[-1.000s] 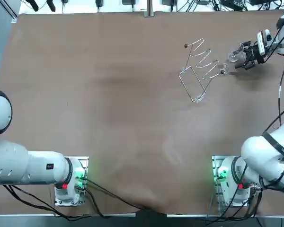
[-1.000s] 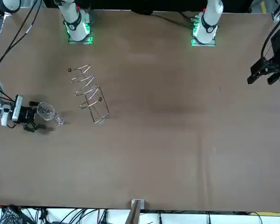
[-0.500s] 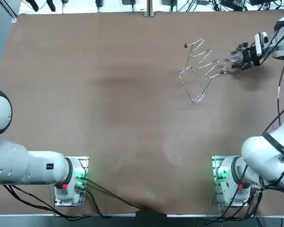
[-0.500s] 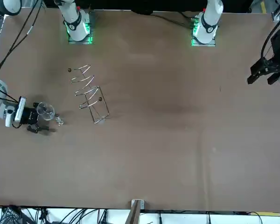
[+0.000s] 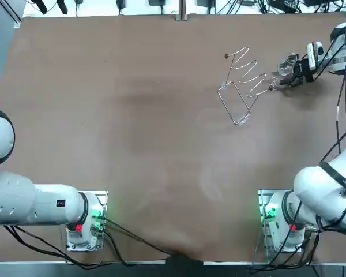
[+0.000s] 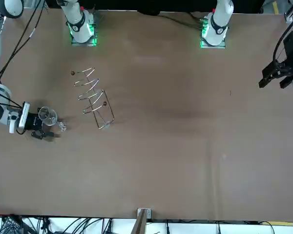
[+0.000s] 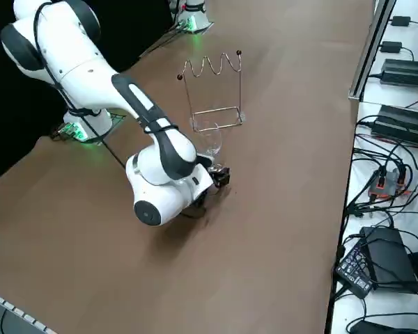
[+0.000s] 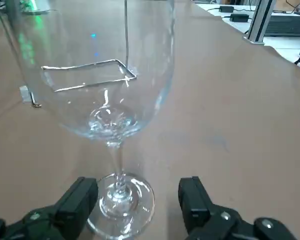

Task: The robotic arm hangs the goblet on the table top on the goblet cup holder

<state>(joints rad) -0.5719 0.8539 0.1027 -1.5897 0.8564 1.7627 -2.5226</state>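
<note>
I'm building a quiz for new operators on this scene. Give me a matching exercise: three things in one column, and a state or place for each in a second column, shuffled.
Things:
1. goblet
2. goblet cup holder
3. right gripper

States:
A. open, low beside the holder, fingers on either side of a glass foot
B. standing upright on the table
C. bare wire with nothing hanging on it

Pairs: 1-B, 2-C, 3-A
</note>
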